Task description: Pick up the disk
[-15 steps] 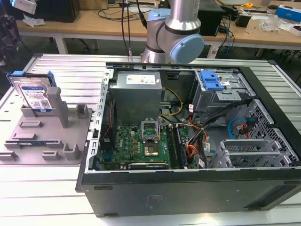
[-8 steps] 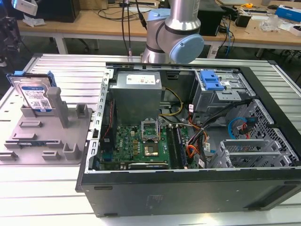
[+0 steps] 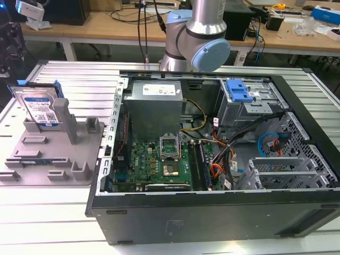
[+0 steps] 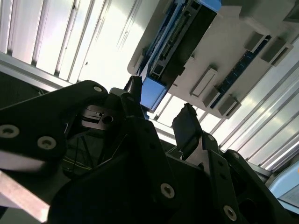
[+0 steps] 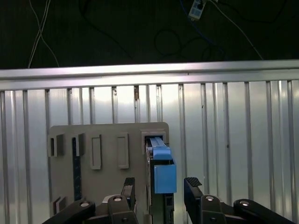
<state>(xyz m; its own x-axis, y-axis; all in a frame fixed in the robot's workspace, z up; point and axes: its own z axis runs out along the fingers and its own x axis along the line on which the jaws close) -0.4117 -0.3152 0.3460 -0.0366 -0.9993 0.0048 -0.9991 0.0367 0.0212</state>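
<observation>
First wrist view: the gripper [image 5: 160, 186] is wide open and holds nothing, with one finger on each side of the disk [image 5: 161, 161]. The disk stands on its edge in a slot of the grey holder [image 5: 107, 140], just beyond the fingers. Its long axis runs away from them, so they face its two flat sides. It seems they do not touch it. In the exterior view the disk [image 3: 39, 109] carries a white-and-blue label, whose print I cannot read.
</observation>
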